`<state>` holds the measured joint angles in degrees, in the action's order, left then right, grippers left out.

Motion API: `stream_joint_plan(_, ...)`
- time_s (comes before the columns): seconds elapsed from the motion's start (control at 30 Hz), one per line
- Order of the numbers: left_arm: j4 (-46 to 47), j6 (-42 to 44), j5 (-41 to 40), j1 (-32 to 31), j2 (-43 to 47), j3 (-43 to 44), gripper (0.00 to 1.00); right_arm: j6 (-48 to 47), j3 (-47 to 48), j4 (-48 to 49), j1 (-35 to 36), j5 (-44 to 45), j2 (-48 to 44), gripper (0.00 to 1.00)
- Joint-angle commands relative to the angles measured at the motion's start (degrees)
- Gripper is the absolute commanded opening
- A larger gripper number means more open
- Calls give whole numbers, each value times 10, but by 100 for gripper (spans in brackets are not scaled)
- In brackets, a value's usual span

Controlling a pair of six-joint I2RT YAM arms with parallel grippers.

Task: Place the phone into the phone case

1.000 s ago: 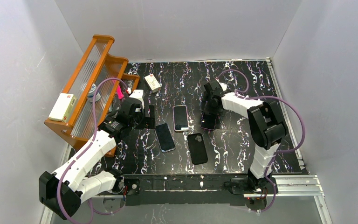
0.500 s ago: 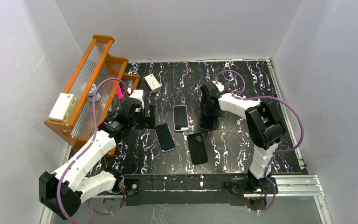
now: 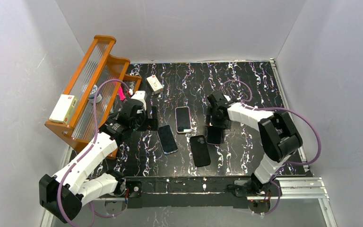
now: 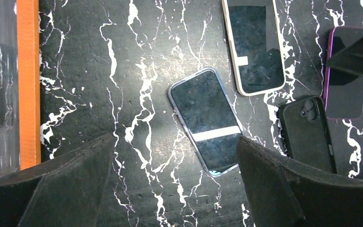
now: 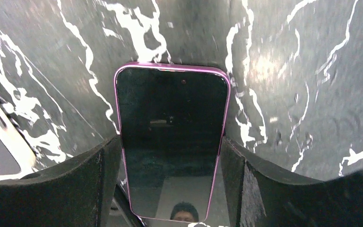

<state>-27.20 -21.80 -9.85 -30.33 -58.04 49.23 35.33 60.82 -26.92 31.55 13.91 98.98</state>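
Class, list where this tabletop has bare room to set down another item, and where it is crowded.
Bare: the far strip behind the white box, and the right side between the right arm and the table edge. Crowded: the centre, where the white-rimmed phone, blue-rimmed phone, purple phone and black case cluster.

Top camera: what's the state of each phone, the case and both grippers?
purple phone: held by its long edges
black phone case: flat on table, ungripped
white-edged phone: flat, screen up
bluish-edged phone: flat, screen up
left gripper: jaws open, empty
right gripper: jaws shut on purple phone
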Motion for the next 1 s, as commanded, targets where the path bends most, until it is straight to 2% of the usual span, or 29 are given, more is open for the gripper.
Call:
stream_joint_plan(0.0, 1, -18, 17, 2, -2, 1, 98, -9, -32, -20, 3, -28, -63, 46)
stream_joint_plan(0.13, 2, -38, 34, 2, -13, 1, 97, -12, -53, -29, 6, -41, -119, 44)
stream_joint_plan(0.4, 24, -89, 90, 2, -19, -8, 92, 3, -78, -2, 49, -129, -197, 43)
stream_joint_plan(0.7, 33, -118, 118, 2, -15, -28, 92, 27, -101, 42, 146, -166, -207, 43)
stream_joint_plan(0.97, 40, -130, 131, 2, -7, -38, 91, 19, -131, 98, 160, -201, -199, 42)
